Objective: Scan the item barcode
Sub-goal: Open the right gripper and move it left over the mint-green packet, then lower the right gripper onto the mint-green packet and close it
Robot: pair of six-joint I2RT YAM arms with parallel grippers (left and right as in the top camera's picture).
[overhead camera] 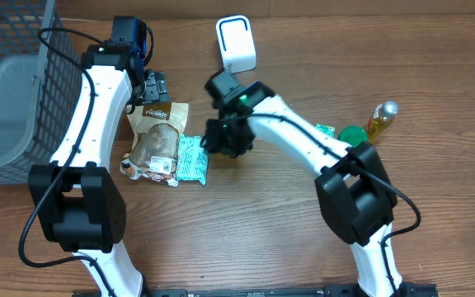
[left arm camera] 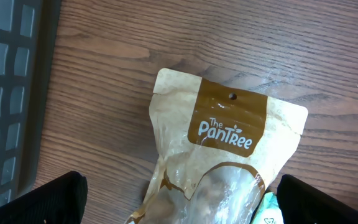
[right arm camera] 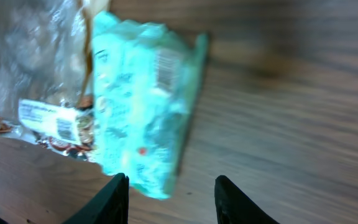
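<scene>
Pickup looks like your step in hand: the right gripper (right arm camera: 171, 199), fingers half apart and empty, sits just short of the teal packet (right arm camera: 138, 106), which lies beside the snack bag (left arm camera: 229, 134). The left gripper (left arm camera: 179, 208) hangs wide open over that bag. Next, grip the packet and turn its barcode (right arm camera: 166, 62) toward the scanner (overhead camera: 236, 45).

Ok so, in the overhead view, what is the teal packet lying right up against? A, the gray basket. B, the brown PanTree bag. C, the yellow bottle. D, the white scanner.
B: in the overhead view the teal packet lies edge to edge with the brown PanTree bag, and the right wrist view shows the same two side by side.
</scene>
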